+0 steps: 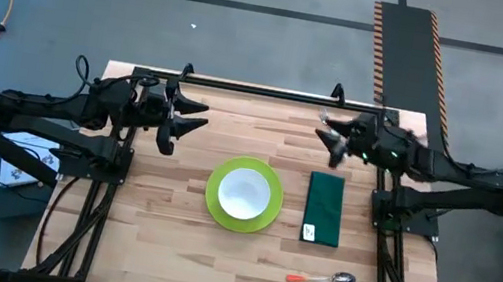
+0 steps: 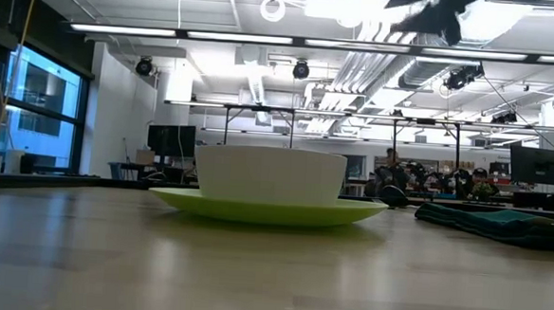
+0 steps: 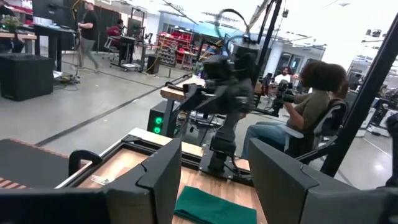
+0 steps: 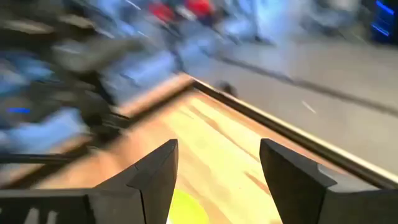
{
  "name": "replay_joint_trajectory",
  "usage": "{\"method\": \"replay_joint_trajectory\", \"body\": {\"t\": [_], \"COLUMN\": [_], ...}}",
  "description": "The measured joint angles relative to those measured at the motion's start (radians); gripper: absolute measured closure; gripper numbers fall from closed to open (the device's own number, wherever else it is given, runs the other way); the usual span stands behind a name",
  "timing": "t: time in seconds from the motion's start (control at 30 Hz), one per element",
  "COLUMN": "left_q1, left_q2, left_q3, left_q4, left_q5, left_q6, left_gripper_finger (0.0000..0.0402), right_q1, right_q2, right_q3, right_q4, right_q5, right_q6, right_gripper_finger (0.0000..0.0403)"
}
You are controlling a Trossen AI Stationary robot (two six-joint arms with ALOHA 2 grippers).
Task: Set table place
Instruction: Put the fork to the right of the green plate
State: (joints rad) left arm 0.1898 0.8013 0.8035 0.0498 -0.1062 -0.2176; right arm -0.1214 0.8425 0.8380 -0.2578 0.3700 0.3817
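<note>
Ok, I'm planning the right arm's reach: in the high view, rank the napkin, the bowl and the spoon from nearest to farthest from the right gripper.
From the right gripper, open near the table's far edge:
1. Napkin, just in front of it on the right side.
2. Bowl, on the green plate at the centre.
3. Spoon, near the front edge.

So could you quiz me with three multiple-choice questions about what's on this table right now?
1. Where is the small white bowl?
A beside the plate
B on the round lime-green plate
C on the napkin

2. What colour is the silver spoon's handle?
A blue
B black
C orange

3. How does the dark green folded napkin lie?
A flat on the wooden table, right of the plate
B under the plate
C held by fingers

Answers: B, the bowl sits centred on the plate; C, the high view shows orange; A, it lies alone.
</note>
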Motion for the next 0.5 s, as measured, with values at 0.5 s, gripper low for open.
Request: {"method": "replay_joint_trajectory", "body": {"t": [0.5], "left_q1": [0.0], "left_q2": [0.0], "left_q3": [0.0], "left_q4": [0.0], "left_q5": [0.0], "left_q6": [0.001], "left_gripper_finger": [0.0227], "right_q1": [-0.471], "right_q2": [0.446], "right_q3": [0.184], "right_q4": [-0.7], "right_q5": [-0.15], "right_q6": [0.171], "right_gripper_finger": [0.0182]}}
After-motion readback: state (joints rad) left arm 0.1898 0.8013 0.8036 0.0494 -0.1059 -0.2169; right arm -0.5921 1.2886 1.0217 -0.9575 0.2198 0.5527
